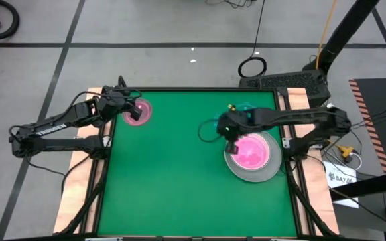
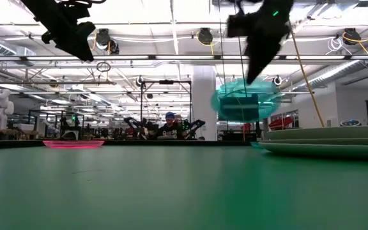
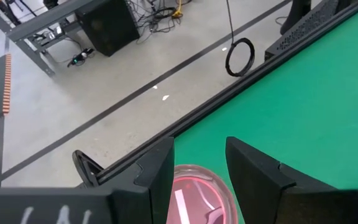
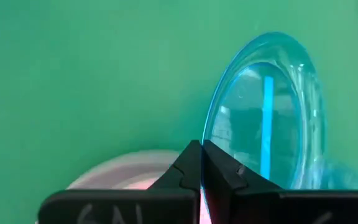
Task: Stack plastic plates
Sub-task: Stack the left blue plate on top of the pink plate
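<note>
My right gripper [image 1: 230, 136] hovers by the left rim of the stack [image 1: 263, 175] and is shut on a small translucent blue plate [image 4: 266, 112], which hangs clear above the table [image 2: 245, 101]. The stack sits near the table's right edge: large pale plates [image 2: 328, 148] with a pink plate [image 1: 252, 152] on top. My left gripper [image 3: 201, 146] is open and hangs above a second small pink plate [image 3: 194, 193], which lies flat at the table's far left corner [image 1: 137, 112]. Something blue [image 1: 245, 107] shows partly under the right arm. My right gripper pinches the blue plate's rim [image 4: 211, 134] between its two fingers [image 4: 225, 171], coming from above. The plate is lifted clear of the table and stands steeply tilted, almost on edge, hanging below the fingers [image 2: 255, 76].
Wooden side boards [image 1: 92, 144] flank the green table [image 1: 173, 181]. Its middle and near part carry nothing. A black box and cables [image 1: 287, 82] sit just beyond the far edge. The room behind shows benches and a person [image 2: 169, 124] far off.
</note>
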You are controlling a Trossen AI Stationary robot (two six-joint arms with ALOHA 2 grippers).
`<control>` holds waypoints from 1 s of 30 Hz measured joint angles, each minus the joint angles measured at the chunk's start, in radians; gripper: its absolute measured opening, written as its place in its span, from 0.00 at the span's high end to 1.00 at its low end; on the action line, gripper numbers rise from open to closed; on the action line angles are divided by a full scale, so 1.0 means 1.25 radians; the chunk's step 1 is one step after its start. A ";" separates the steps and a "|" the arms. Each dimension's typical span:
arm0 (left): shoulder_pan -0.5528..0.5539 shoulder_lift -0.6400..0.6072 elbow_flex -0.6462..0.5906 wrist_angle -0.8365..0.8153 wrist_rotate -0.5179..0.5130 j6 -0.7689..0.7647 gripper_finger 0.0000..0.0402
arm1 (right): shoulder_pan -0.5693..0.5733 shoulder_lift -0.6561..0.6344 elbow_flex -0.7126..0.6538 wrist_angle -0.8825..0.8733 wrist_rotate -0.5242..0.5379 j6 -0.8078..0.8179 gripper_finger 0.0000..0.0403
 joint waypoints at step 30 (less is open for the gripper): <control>-0.015 0.000 0.000 0.062 0.001 0.045 0.62 | 0.224 -0.061 -0.087 -0.244 -0.039 0.348 1.00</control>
